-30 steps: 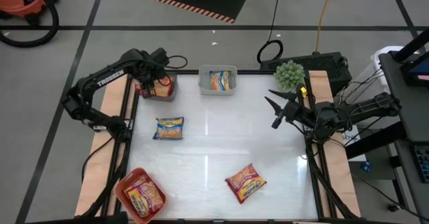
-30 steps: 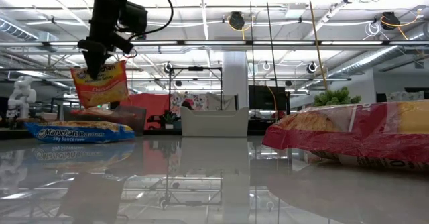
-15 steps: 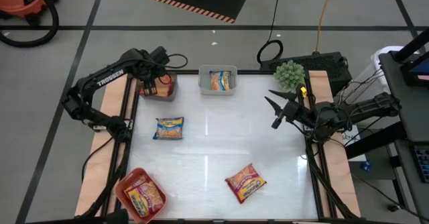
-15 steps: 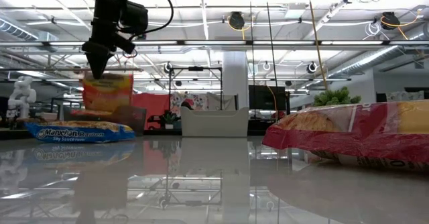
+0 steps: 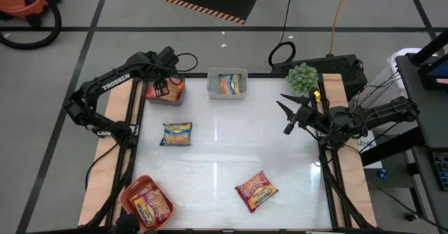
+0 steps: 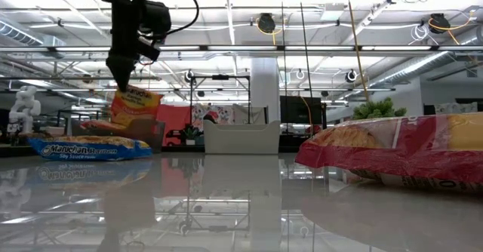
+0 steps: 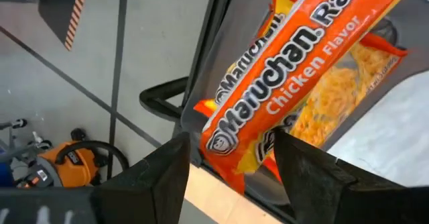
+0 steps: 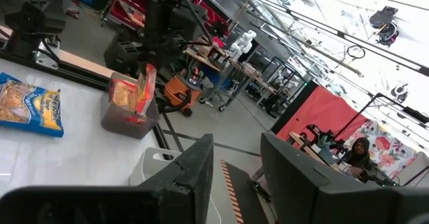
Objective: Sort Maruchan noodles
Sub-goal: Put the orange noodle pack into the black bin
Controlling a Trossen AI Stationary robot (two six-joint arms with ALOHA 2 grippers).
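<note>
An orange Maruchan chicken packet (image 7: 295, 70) leans tilted inside the dark grey bin (image 5: 175, 98) at the table's far left, its lower end down in the bin (image 6: 145, 133). My left gripper (image 5: 162, 80) hangs open just above the packet's (image 6: 136, 106) upper edge. My right gripper (image 5: 286, 118) is open and holds nothing; it hovers level at the right side of the table. A blue packet (image 5: 176, 134) lies flat on the left of the table. An orange-red packet (image 5: 256, 190) lies near the front edge.
A light grey bin (image 5: 227, 73) at the far centre holds a packet. A salmon-red bin (image 5: 130, 192) at the near left corner holds another. A green plant (image 5: 303, 77) stands at the far right corner. The middle of the white tabletop (image 5: 231, 143) is bare.
My left gripper has opened and let go of the orange packet, tipping a little as it did. The packet hung upright from the fingers, then dropped into the dark grey bin and fell over to a lean, its top toward the table's right.
</note>
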